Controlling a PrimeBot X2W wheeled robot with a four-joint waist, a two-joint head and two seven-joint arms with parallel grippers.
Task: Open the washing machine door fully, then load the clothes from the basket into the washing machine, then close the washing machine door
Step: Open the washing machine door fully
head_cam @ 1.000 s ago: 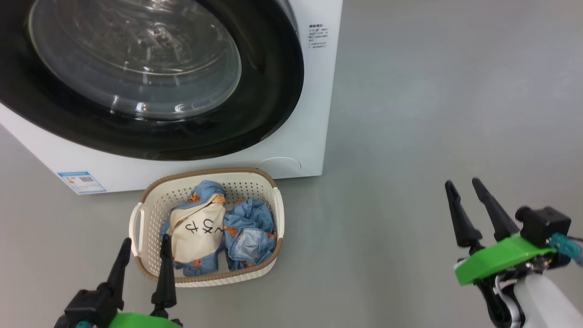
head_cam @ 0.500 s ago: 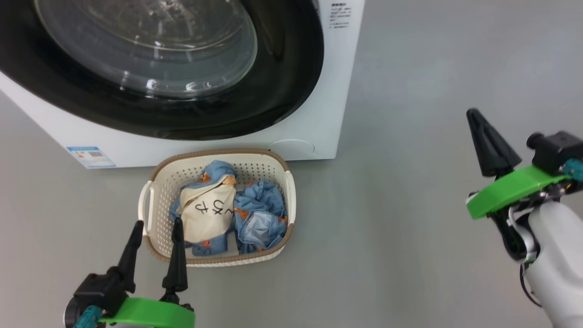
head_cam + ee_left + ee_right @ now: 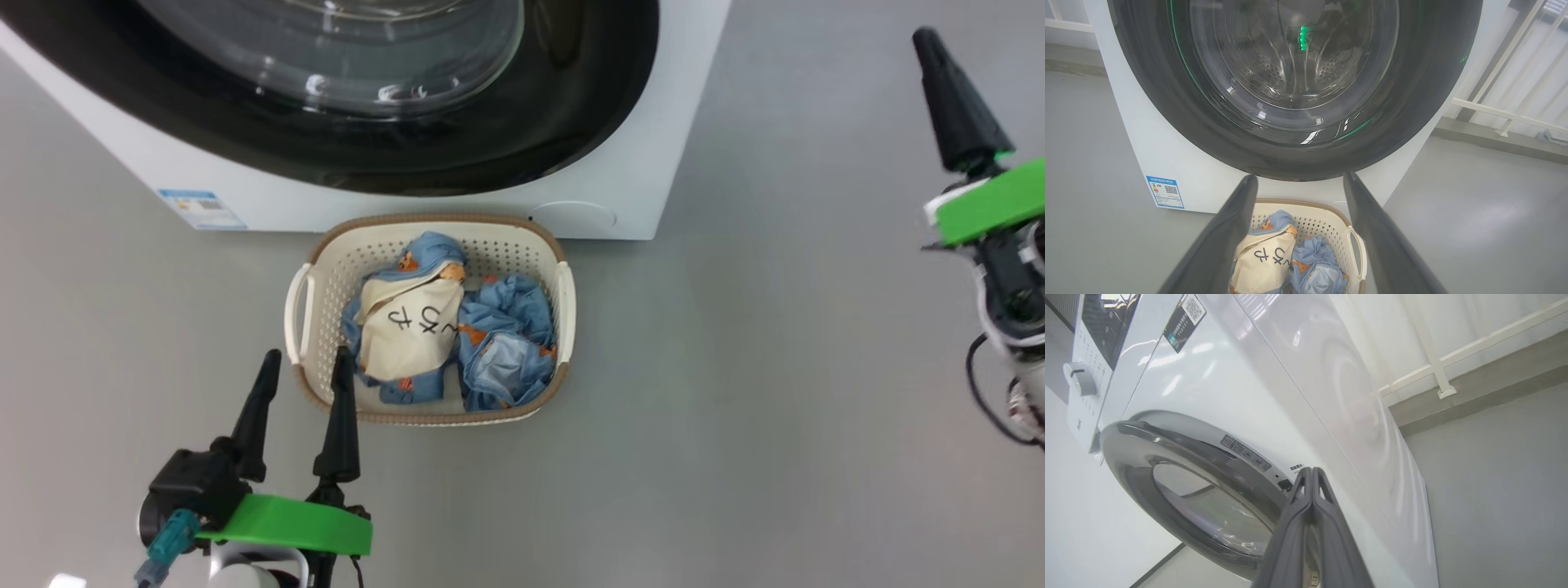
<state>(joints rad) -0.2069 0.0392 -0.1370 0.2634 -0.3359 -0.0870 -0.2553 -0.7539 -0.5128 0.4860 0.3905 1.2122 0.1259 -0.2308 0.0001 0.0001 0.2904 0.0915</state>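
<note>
At the lower left of the head view, the left gripper [image 3: 307, 356] hangs over the grey floor [image 3: 735, 408] with its two dark fingers spread apart and nothing between them. The right-hand finger overlaps the near-left rim of the basket [image 3: 441, 220] in that view; whether it touches it cannot be told. One blue label sticker [image 3: 201, 209] sits low on the washing machine [image 3: 669, 122]. The single oval cream basket stands on the floor just in front of the machine, with a brown rim and two white side handles. The clothes [image 3: 498, 359] lie bunched inside: light-blue fabric with orange-brown prints, too crumpled to count, and one cream cloth [image 3: 412, 327] with black characters on top. The washing machine door [image 3: 571, 98], glossy black around a clear glass bowl, lies against the machine's front and is cut off by the top edge. At the far right, the right gripper [image 3: 927, 41] is raised. Its arm is cut off by the frame, and its wrist view shows the fingers pressed together, empty.
</note>
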